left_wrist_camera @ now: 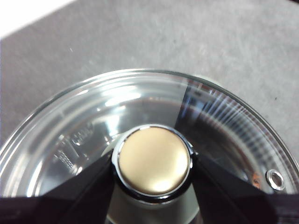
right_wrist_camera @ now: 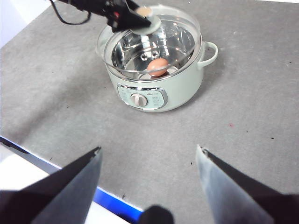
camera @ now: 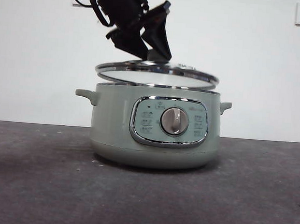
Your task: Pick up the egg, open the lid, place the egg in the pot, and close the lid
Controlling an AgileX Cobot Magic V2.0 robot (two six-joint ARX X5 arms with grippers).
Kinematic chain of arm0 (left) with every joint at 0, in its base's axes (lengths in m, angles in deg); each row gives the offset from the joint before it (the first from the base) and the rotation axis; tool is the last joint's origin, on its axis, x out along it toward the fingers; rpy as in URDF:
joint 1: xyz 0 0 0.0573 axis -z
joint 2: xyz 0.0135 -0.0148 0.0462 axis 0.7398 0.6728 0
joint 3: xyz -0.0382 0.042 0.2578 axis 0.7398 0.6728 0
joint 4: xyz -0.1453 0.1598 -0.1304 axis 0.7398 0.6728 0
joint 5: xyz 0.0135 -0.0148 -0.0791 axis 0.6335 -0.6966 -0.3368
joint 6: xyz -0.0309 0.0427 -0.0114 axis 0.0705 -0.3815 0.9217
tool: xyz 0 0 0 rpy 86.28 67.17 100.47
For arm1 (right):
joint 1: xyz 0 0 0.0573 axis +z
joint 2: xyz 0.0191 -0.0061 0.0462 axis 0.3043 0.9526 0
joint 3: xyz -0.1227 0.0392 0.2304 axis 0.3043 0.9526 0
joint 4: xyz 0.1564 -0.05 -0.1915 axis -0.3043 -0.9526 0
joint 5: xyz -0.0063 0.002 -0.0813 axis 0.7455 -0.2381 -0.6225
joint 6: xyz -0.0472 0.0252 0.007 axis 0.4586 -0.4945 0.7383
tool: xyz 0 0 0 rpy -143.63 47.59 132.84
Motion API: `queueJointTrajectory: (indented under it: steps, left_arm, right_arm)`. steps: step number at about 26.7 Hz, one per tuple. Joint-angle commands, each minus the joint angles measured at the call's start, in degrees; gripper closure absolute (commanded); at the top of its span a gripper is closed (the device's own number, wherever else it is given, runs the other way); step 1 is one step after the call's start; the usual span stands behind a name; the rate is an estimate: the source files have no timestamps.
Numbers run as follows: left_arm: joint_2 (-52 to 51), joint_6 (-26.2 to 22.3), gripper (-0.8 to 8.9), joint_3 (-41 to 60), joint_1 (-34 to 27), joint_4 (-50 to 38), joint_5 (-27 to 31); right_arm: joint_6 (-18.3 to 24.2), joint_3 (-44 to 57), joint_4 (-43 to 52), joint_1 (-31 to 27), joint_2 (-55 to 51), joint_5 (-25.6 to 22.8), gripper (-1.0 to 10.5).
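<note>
The left pincer (camera: 153,54) pinches the knob of the lid (camera: 158,74), held slightly tilted directly above the pot (camera: 112,124), egg (right_wrist_camera: 158,66) inside; right pincer (right_wrist_camera: 147,161) waits spread.

The left gripper (camera: 150,54) is black all over, with two broad, wedge-shaped jaws that taper to blunt tips. Above its fingers (camera: 161,37) sits a blocky black housing with angular edges, and behind that a black cable (camera: 98,7) loops out and back along the arm. In the left wrist view the same fingers (left_wrist_camera: 88,191) show as flat, matte black triangles with smooth faces. The right gripper (right_wrist_camera: 147,151) has the same dark, pointed jaws; its fingers (right_wrist_camera: 70,186) look greyish-black, with straight edges and slightly glossy inner faces.
</note>
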Motion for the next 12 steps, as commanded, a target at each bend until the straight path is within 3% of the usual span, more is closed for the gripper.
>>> queueJointTrajectory:
  steps: [1,12]
  left_arm:
    - [0.2,-0.2,8.21,-0.9,0.3,-2.2,-0.5]
    - [0.3,-0.2,8.21,-0.9,0.3,-1.8,-0.5]
  right_arm:
    - [-0.6,0.5,-1.3,0.1,-0.2,-0.1,6.0]
    - [-0.6,0.5,-1.3,0.1,-0.2,-1.6,6.0]
